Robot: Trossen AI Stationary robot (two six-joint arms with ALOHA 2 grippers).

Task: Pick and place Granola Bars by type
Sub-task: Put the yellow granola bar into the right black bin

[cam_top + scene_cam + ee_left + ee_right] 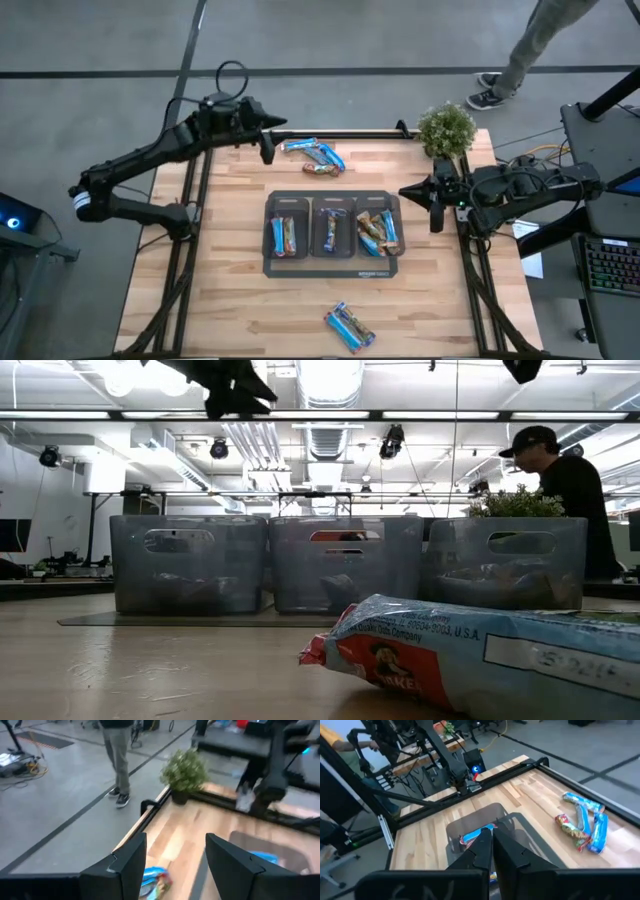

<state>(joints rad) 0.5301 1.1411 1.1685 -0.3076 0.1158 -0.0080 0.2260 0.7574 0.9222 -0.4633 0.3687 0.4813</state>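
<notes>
- While the left gripper (268,140) hangs over the table's far edge, its fingers (125,865) stand partly open, holding nothing.
- Just right of it, a small cluster of granola bars (314,156) lies on the wood, light blue wrappers with one orange-brown among them.
- Right gripper (434,203) sits at the right end of the three-bin tray (333,263), fingers (480,851) pressed together, empty.
- Tray bins hold bars: left bin (285,236), middle bin (331,230), right bin (378,232) with mixed wrappers.
- Two more bars (349,327) lie at the near edge, well apart from the tray; one fills the low view's foreground (480,660).
- Potted plant (446,130) stands at the far right corner.
- A person (560,485) stands beyond the table.
</notes>
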